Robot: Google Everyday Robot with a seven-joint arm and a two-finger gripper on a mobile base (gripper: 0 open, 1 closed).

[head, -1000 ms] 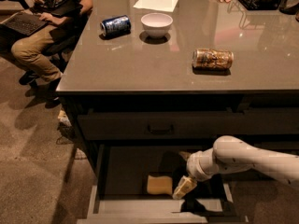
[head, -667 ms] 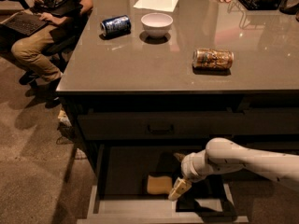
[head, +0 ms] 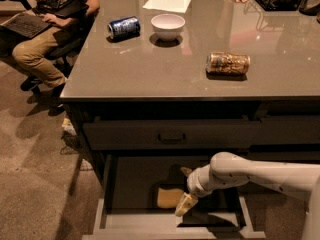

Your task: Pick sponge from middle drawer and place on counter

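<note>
My fingers [head: 184,204] hang spread open, holding nothing, inside the middle drawer [head: 130,184], just beside the sponge [head: 169,197] lying on the drawer floor.

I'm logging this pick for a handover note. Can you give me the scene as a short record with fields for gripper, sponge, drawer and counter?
gripper: open, down inside the middle drawer at the sponge's right end
sponge: lying flat on the drawer floor, not lifted
middle drawer: pulled out, below the closed upper drawer
counter: holds blue can, white bowl, gold-brown can and paper; no sponge on it
contact: cannot tell whether gripper touches sponge
</note>
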